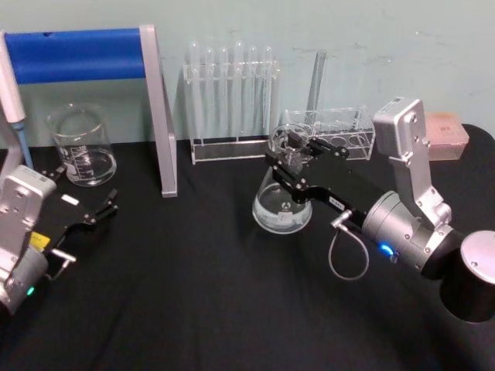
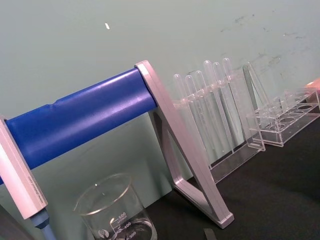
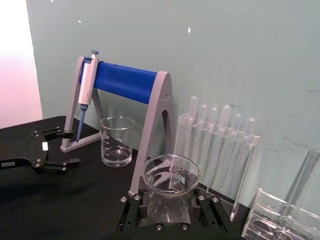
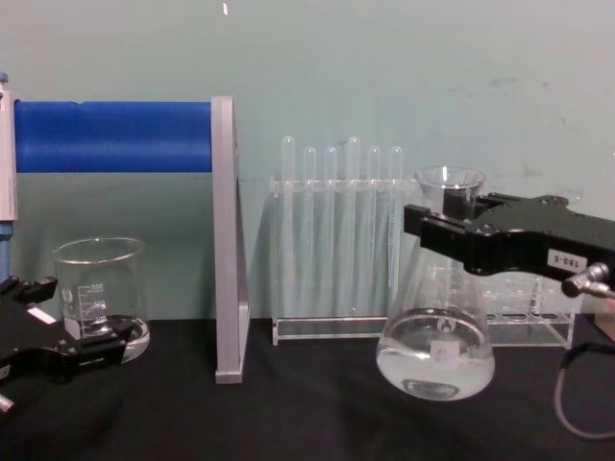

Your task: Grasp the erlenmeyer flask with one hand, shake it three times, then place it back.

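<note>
Black cloth covers the bench, with a pale green wall behind. The right gripper reaches in from 4 o'clock in the head view. Its jaws are closed on the neck of the flask, just below the flared rim. The flask hangs from the gripper near bench centre, leaning slightly, with a little clear liquid in its wide base. The base is lifted clear of the cloth. A rack of test tubes stands at 11 o'clock of the flask. The left gripper rests low at 9 o'clock, jaws spread wide and holding nothing. A beaker stands just beyond it at 12 o'clock.
</note>
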Available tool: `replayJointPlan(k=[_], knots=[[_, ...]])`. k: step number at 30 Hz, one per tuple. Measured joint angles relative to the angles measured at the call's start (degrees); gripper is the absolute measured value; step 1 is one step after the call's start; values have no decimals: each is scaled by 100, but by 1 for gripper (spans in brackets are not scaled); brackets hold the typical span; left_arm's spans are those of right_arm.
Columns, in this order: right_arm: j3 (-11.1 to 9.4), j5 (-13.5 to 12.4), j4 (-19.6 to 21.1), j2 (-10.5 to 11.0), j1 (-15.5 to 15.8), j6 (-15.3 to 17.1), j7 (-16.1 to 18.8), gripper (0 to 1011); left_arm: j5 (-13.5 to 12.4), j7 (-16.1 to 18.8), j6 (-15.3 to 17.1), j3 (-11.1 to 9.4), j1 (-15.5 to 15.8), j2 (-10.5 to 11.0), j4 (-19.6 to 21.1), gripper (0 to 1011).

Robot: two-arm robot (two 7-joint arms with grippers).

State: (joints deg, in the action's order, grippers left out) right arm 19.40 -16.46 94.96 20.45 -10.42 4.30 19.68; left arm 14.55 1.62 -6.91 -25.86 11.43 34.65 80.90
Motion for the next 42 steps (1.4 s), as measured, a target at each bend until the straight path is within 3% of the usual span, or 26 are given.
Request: replayJointPlan(k=[10, 31, 42], knots=[[162, -30, -21, -20, -53, -8, 170, 457, 0, 0, 0, 0, 0, 0, 0, 1001], [843, -317, -81, 110, -345, -146, 903, 457, 0, 0, 0, 0, 0, 0, 0, 1001], [1072, -495, -155, 192, -489, -244, 1124, 457, 0, 0, 0, 0, 0, 0, 0, 1001]])
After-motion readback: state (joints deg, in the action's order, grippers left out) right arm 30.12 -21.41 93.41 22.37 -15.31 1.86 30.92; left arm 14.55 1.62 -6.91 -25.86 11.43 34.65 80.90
